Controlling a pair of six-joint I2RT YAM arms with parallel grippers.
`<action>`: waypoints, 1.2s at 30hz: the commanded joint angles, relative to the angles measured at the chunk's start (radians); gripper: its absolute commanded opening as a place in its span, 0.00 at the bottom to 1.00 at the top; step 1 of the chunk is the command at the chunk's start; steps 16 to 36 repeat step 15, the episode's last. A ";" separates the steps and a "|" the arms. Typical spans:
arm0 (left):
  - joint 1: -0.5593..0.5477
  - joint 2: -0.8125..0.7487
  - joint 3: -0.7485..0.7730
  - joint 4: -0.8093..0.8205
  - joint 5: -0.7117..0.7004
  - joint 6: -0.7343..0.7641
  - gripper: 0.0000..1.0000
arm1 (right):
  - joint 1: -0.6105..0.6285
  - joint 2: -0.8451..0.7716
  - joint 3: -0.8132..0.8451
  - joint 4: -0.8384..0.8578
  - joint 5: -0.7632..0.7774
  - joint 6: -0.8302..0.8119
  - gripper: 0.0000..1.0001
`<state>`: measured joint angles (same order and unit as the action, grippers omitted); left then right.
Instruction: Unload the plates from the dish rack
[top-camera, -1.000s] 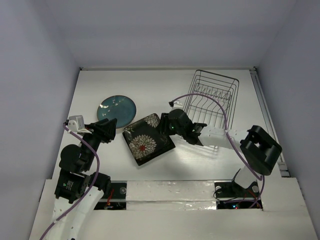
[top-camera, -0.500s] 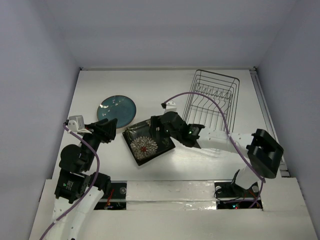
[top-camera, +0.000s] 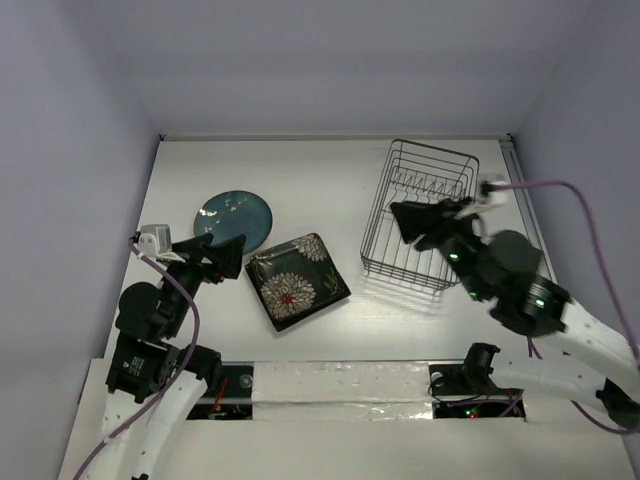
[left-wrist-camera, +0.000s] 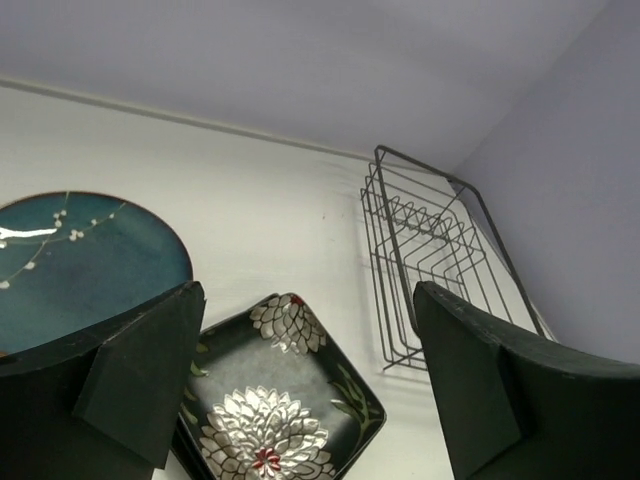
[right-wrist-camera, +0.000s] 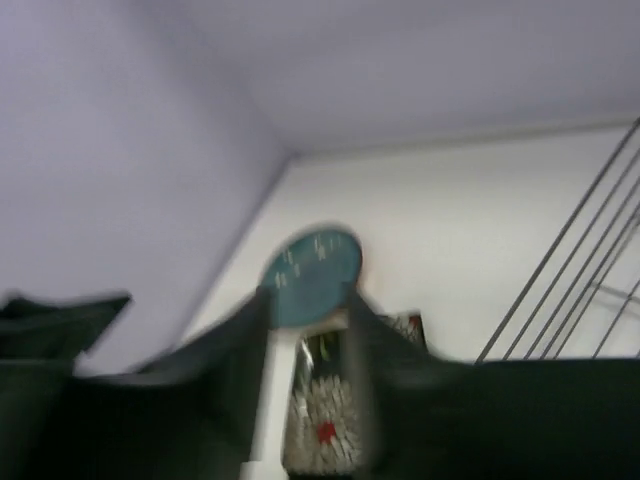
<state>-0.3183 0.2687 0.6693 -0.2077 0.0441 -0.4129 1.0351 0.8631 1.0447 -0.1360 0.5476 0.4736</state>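
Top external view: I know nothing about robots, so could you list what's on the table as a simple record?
Dish rack: far right, no plates seen in it
Round teal plate: flat on the table, left side
Square black flowered plate: flat, just right of the teal plate
Left gripper: open, empty, near both plates
Right gripper: over the rack, nothing seen in it; open or shut unclear

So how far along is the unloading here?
Done: a round teal plate and a black flowered plate lie on the table, and the rack shows only bare wire. In hand: nothing; the left claw is open and empty, the right claw carries no plate. Left: apparently nothing.
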 joint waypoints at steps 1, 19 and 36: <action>0.004 0.023 0.107 0.059 -0.009 0.020 0.84 | 0.002 -0.194 0.003 -0.062 0.271 -0.102 0.53; 0.004 0.024 0.133 0.054 -0.076 0.042 0.99 | 0.002 -0.421 -0.180 -0.091 0.442 -0.040 0.98; 0.004 0.024 0.133 0.054 -0.076 0.042 0.99 | 0.002 -0.421 -0.180 -0.091 0.442 -0.040 0.98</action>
